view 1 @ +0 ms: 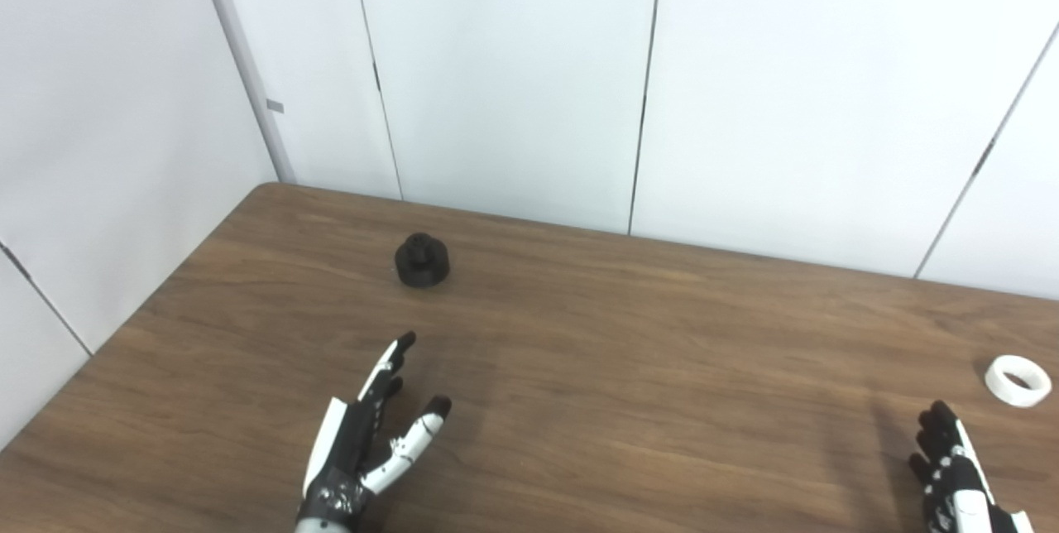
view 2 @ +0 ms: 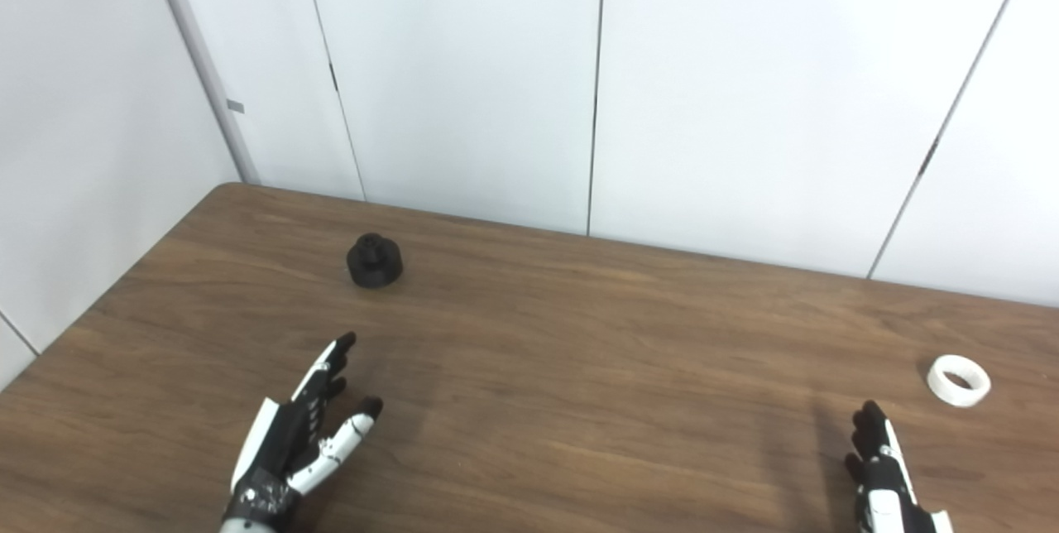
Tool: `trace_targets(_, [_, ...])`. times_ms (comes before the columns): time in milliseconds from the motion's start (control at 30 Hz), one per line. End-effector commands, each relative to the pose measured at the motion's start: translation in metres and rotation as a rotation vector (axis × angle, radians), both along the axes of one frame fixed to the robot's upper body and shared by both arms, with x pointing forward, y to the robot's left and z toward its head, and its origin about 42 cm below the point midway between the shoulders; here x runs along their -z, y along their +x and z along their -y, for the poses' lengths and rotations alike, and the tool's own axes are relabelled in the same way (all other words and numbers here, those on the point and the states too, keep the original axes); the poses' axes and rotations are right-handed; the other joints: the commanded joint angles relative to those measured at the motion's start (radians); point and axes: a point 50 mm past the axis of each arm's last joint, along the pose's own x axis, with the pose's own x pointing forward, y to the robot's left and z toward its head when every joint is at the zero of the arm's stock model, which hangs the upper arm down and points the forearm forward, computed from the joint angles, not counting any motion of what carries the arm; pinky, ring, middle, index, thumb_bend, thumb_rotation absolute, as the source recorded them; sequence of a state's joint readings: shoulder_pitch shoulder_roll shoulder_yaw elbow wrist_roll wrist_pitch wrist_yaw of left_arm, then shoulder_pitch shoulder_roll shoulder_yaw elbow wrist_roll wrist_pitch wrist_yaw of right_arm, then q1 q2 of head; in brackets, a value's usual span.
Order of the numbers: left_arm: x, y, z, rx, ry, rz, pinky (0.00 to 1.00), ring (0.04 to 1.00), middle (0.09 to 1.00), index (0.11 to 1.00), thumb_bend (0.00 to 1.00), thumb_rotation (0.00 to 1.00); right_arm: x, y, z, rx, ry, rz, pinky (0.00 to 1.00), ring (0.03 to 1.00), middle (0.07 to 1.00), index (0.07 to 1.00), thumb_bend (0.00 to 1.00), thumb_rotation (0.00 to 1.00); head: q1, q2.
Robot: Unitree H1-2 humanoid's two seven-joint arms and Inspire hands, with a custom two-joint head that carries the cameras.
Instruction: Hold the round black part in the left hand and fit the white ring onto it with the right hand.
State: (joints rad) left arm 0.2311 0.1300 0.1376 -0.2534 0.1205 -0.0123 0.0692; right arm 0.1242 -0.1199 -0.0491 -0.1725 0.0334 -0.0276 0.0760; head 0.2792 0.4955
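- One round black plastic part (view 1: 422, 260) stands on the brown wood-grain desk (view 1: 629, 367), toward the far left corner and not far from the far edge. Its broad base is down and a narrower knob on top points straight up — its axis is upright.
- One white plastic ring (view 1: 1018, 381) lies flat near the right edge of the desk, its hole facing up, well apart from the black part.
- The black-and-white left hand (view 1: 364, 442) comes in from the near edge, left of centre, and hovers over the desk. Its fingers are spread and extended toward the black part, thumb held apart, and it holds nothing; a clear stretch of desk lies between it and the part.
- The right hand (view 2: 881, 475) shows only partly at the near right corner — its fingers point up the desk, near the ring but not touching it. It is open, not curled.
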Motion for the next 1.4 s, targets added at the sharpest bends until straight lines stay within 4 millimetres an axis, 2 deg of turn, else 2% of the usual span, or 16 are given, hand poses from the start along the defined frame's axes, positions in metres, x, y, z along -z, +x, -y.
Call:
trace_targets(0, [-0.024, 0.015, -0.009, -0.061, 0.053, 0.085, 0.99, 0.984, 0.974, 0.944, 0.72, 0.34, 0.001, -0.004, 0.002, 0.020, -0.005, -0.002, 1.00, 1.000, 0.979, 0.982, 0.39, 1.00, 0.000, 0.002])
trace_targets(100, [-0.036, 0.024, -0.017, -0.079, 0.115, 0.118, 0.96, 0.963, 0.948, 0.922, 0.84, 0.25, 0.000, -0.005, 0.001, 0.021, -0.001, -0.004, 1.00, 1.000, 0.980, 0.985, 0.38, 1.00, -0.001, 0.004])
trace_targets(133, [-0.041, 0.030, -0.021, -0.085, 0.130, 0.127, 0.96, 0.962, 0.946, 0.920, 0.86, 0.23, 0.000, -0.005, 0.000, 0.022, -0.001, -0.005, 1.00, 1.000, 0.980, 0.985, 0.38, 1.00, -0.002, 0.005])
trace_targets(200, [-0.051, 0.040, -0.029, -0.095, 0.156, 0.134, 0.98, 0.969, 0.940, 0.898, 0.96, 0.20, -0.001, -0.006, -0.001, 0.021, -0.001, -0.008, 1.00, 1.000, 0.983, 0.987, 0.40, 1.00, -0.003, 0.006])
trace_targets(267, [-0.060, 0.049, -0.035, -0.099, 0.202, 0.130, 1.00, 0.976, 0.943, 0.894, 0.99, 0.20, -0.002, -0.006, -0.002, 0.026, -0.005, -0.012, 1.00, 1.000, 0.982, 0.986, 0.40, 1.00, -0.003, 0.007])
trace_targets(600, [-0.081, 0.100, -0.058, -0.122, 0.462, 0.042, 1.00, 1.000, 0.960, 0.868, 1.00, 0.34, -0.005, -0.005, -0.006, 0.028, -0.023, -0.017, 1.00, 1.000, 0.976, 0.986, 0.41, 1.00, -0.009, 0.008])
trace_targets(800, [-0.086, 0.132, -0.066, -0.144, 0.552, -0.003, 1.00, 1.000, 0.964, 0.833, 1.00, 0.34, -0.005, -0.006, -0.008, 0.026, -0.028, -0.003, 1.00, 1.000, 0.973, 0.983, 0.34, 1.00, -0.012, 0.009])
trace_targets(1067, [-0.090, 0.173, -0.075, -0.186, 0.634, -0.065, 1.00, 1.000, 0.973, 0.842, 1.00, 0.37, -0.005, -0.007, -0.009, 0.013, -0.025, -0.008, 1.00, 1.000, 0.977, 0.988, 0.34, 1.00, -0.015, 0.011])
trace_targets(1367, [-0.087, 0.210, -0.082, -0.210, 0.662, -0.117, 1.00, 1.000, 0.976, 0.845, 1.00, 0.33, -0.005, -0.009, -0.011, 0.021, -0.041, -0.006, 1.00, 0.993, 0.967, 0.983, 0.34, 1.00, -0.023, 0.011])
